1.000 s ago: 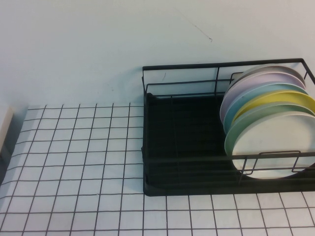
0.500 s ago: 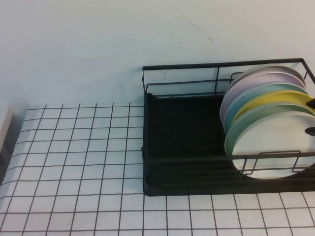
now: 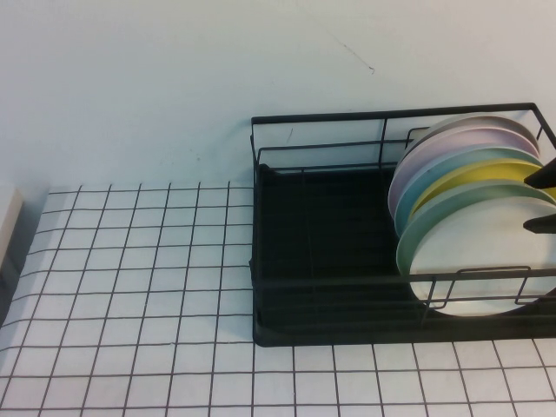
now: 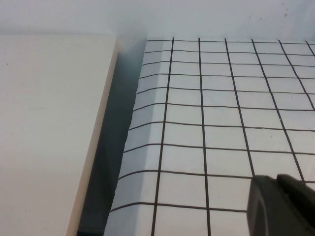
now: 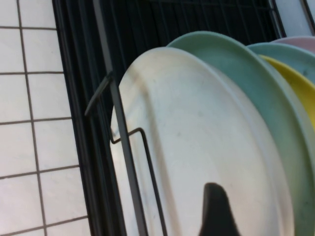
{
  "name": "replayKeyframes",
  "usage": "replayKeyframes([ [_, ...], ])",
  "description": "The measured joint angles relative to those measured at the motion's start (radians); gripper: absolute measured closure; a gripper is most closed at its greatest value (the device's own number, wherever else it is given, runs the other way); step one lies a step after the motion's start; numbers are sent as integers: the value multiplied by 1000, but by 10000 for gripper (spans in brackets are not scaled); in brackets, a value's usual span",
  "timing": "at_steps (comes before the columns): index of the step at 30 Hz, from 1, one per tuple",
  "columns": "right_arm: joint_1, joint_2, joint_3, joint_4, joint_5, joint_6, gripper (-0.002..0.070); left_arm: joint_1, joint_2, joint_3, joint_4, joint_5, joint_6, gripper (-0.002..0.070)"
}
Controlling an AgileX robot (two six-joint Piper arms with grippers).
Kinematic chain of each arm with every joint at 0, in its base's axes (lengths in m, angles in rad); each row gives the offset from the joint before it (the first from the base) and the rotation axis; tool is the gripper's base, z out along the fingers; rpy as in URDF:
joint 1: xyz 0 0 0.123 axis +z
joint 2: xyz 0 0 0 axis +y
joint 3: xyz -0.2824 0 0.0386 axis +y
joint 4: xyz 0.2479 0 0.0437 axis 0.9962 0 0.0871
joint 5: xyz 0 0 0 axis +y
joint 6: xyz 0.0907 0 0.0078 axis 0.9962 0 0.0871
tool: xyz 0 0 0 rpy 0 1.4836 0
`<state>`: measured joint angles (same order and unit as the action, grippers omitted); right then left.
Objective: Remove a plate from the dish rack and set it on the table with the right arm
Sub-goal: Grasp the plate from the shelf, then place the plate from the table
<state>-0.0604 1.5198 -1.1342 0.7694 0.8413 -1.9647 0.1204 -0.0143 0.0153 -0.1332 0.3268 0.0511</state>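
Observation:
The black wire dish rack (image 3: 321,261) stands at the back right of the gridded table (image 3: 130,287). Several plates lean upright at its right end. The white plate (image 3: 478,256) is frontmost, with the mint-green plate (image 3: 408,234) just behind it and the yellow plate (image 3: 486,178) further back. My right gripper (image 3: 540,200) reaches in from the right edge, open, one fingertip over the yellow plate's rim and one in front of the white plate's top. In the right wrist view one fingertip (image 5: 216,211) shows against the white plate (image 5: 197,137). My left gripper (image 4: 281,206) hovers shut over the table's left part.
A cream slab (image 4: 49,123) lies beside the table's left edge, with a dark gap between them. A pale wall (image 3: 174,87) rises behind the table. The rack's left part is bare black tray (image 3: 321,226). Open grid lies left of and in front of the rack.
My right gripper's fingertips have come in from the right edge and moved left over the plates' upper rims. The plates and rack have not moved.

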Motion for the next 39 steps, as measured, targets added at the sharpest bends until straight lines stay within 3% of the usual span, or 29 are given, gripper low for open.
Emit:
replayKeyframes([
  [11,0,70,-2,9,-24,-31,286,0,0,0,0,0,0,678],
  [13,0,82,-2,11,-40,-32,329,0,0,0,0,0,0,678],
  [18,0,85,-2,34,-70,-40,578,0,0,0,0,0,0,678],
  [26,0,22,-64,44,-37,30,583,0,0,0,0,0,0,678],
  [30,0,-106,-142,44,16,186,584,0,0,0,0,0,0,678],
  [36,0,-350,-180,-13,177,648,585,0,0,0,0,0,0,678],
  [39,0,-444,-80,-30,299,879,586,0,0,0,0,0,0,678],
])
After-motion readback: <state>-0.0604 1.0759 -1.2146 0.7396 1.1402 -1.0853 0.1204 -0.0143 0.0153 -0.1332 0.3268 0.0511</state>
